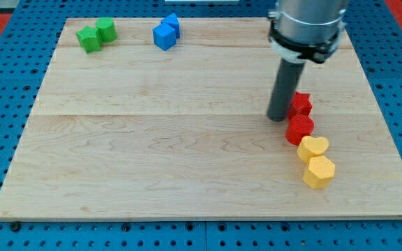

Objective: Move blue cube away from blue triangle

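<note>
Two blue blocks sit touching at the view's top, left of centre. The nearer one looks like the blue cube. The one behind it to the right looks like the blue triangle. My tip rests on the board at the view's right, far from both blue blocks. It stands just left of a red block and above-left of a second red block.
A green star-like block and a green block sit together at the top left. A yellow heart and a yellow hexagon lie below the red blocks. The wooden board lies on a blue pegboard.
</note>
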You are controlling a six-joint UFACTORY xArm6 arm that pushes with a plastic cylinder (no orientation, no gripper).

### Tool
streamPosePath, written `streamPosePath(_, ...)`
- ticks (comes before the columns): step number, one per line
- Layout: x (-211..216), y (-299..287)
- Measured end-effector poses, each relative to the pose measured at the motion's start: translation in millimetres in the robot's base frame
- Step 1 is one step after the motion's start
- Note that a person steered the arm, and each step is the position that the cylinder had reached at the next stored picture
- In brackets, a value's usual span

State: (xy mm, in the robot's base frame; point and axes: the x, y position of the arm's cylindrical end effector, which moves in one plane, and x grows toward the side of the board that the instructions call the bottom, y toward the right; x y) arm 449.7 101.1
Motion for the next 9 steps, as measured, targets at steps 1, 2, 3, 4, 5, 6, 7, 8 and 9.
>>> streamPosePath(1,-16.9,-57.7)
streamPosePath(2,-48.7,-90.5)
streamPosePath(3,-72.2,-174.2)
streamPosePath(4,-134.7,-212.3)
streamPosePath(5,-188.3,-228.4)
streamPosePath(6,-202.7,-228.5)
streamPosePath(7,-214.9,-208.4)
streamPosePath(8,-224.5,-205.0)
streamPosePath(9,-221.2,-185.2)
